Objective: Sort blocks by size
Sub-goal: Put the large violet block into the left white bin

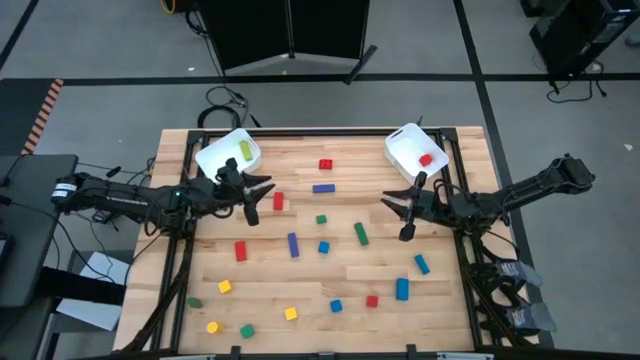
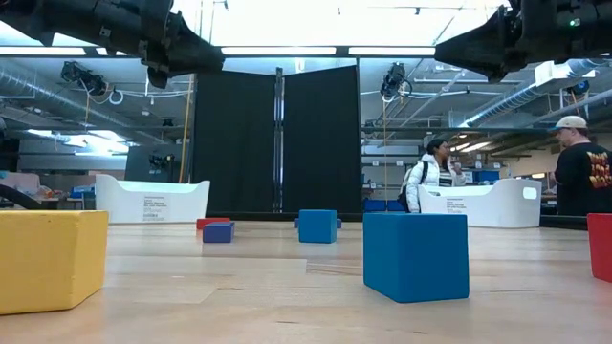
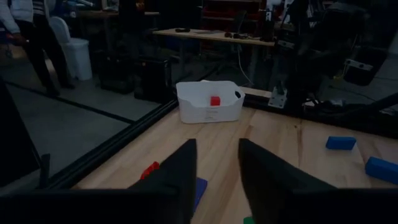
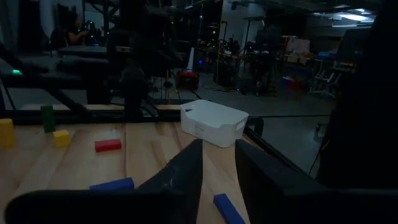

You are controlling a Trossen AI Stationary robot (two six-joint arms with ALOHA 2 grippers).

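Wood desk [image 1: 300, 300], blocks [image 1: 323, 247] scattered. Left hand [image 1: 252, 194] at 10 o'clock, right hand [image 1: 405, 212] at 2, both slightly parted, empty. Risk: crossing arms could collide mid-desk.

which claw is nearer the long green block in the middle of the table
Right. The right claw sits just beside the long green block; the left claw is far across the table.

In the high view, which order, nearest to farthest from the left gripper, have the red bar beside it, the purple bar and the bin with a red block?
1. red bar, just right of the left gripper
2. purple bar, toward the table's middle
3. bin with a red block, far-right corner
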